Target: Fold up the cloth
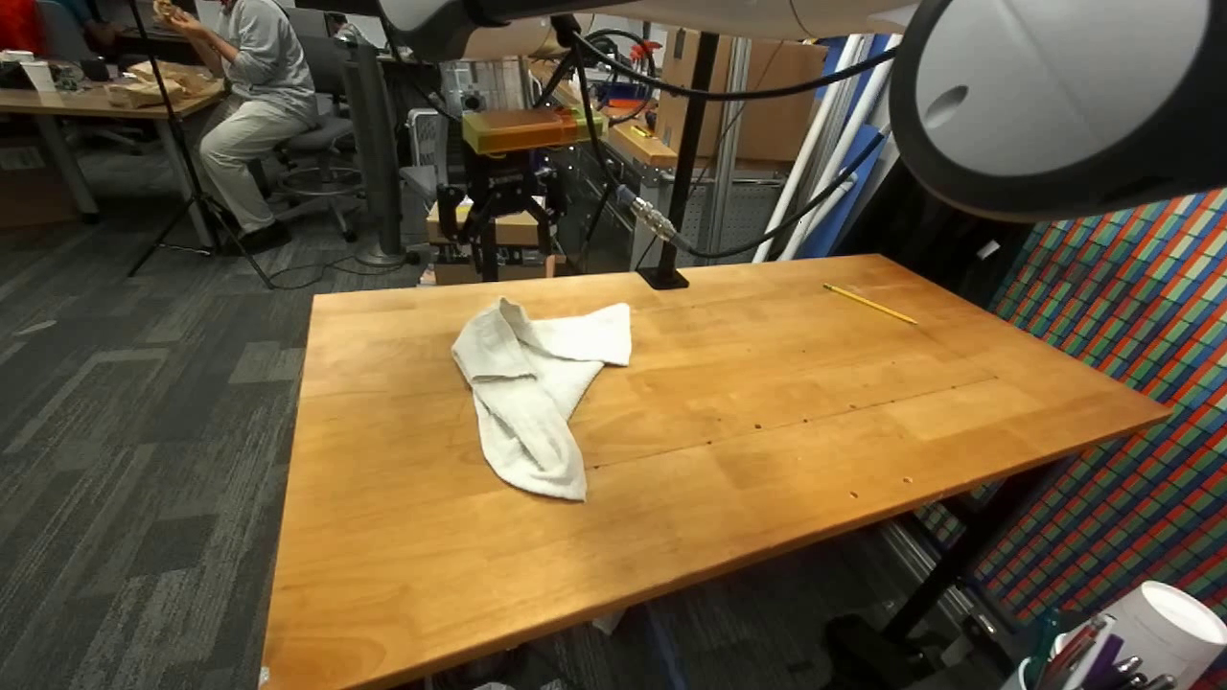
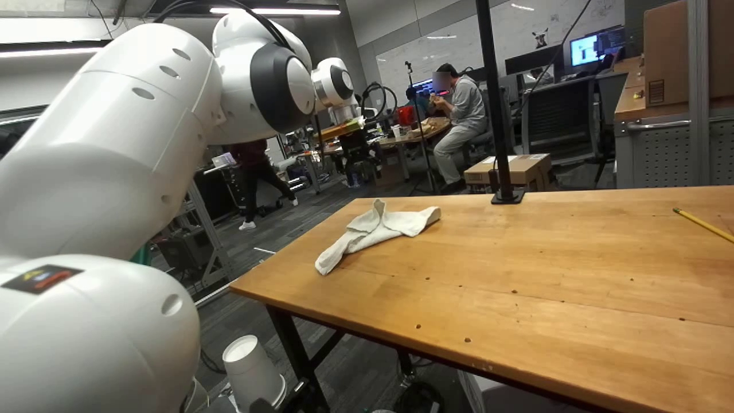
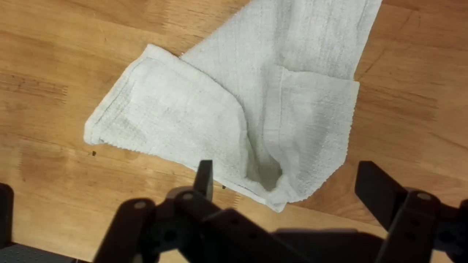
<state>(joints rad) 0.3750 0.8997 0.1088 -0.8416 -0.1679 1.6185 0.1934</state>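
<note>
Near the cloth stands a black post (pencil farther off).

Wooden table: rumpled white cloth, yellow pencil well apart, black post between, at edge

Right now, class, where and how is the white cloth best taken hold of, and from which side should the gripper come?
Probably by the raised peak of the cloth, with the gripper coming straight down from above. In an exterior view that peak stands up from the table, giving something to pinch; in the wrist view, the same puckered part shows between the open fingers.
</note>
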